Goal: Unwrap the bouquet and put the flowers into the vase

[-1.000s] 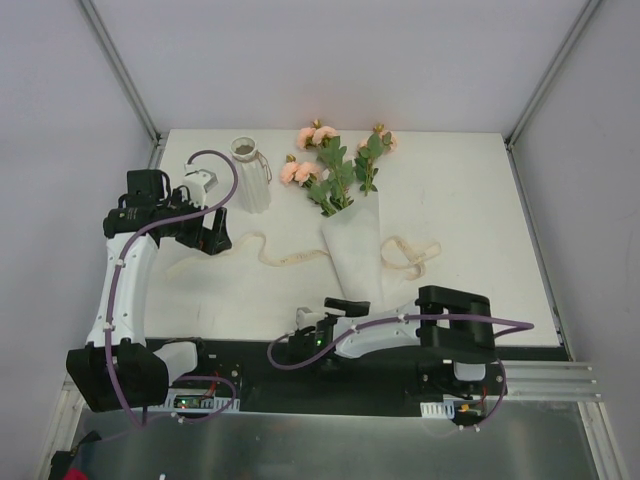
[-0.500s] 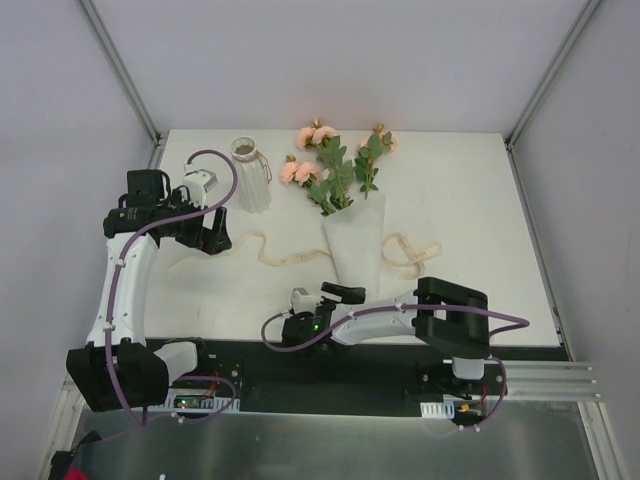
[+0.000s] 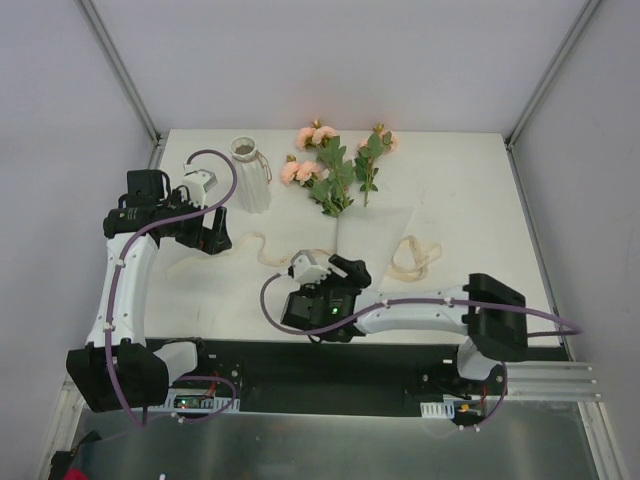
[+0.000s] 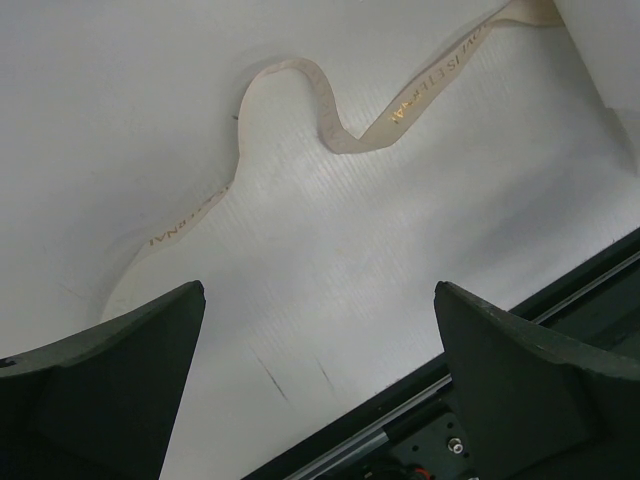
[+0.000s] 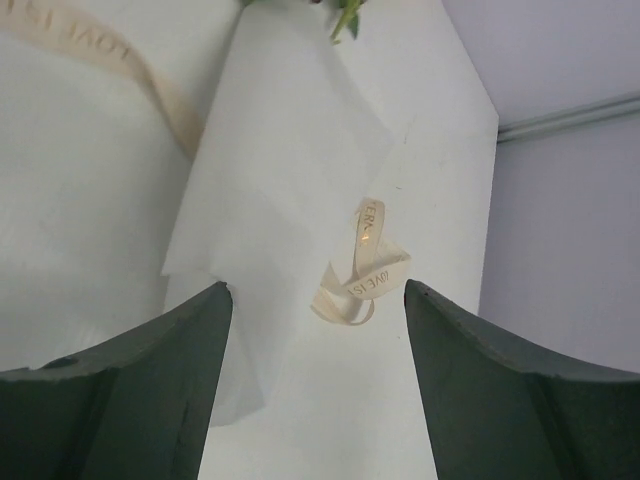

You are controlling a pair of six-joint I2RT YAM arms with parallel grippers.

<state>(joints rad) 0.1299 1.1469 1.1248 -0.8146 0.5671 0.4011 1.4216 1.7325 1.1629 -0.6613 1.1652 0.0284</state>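
The bouquet is untied: the flowers (image 3: 330,168), peach-pink roses with green leaves, lie at the back of the table, their stem ends on the white wrapping sheet (image 3: 378,228), which is spread loose. The white ribbed vase (image 3: 252,176) stands upright to their left. My right gripper (image 3: 338,268) is open at the sheet's near left corner. In the right wrist view the sheet (image 5: 280,170) lies ahead of the right gripper (image 5: 317,290), with nothing between the fingers. My left gripper (image 3: 214,240) hovers open, near and left of the vase, and in its wrist view the left gripper (image 4: 320,290) holds nothing.
The cream ribbon (image 3: 268,252) trails across the table from under the left gripper toward the sheet, and a looped part (image 3: 410,256) lies right of it. That loop (image 5: 362,272) and the ribbon (image 4: 330,130) show in the wrist views. The table's black front rail (image 4: 520,330) is close.
My right arm has moved up and forward from the front edge to the sheet's near corner. The paper cone has fallen open into a flatter sheet. The left arm has not moved.
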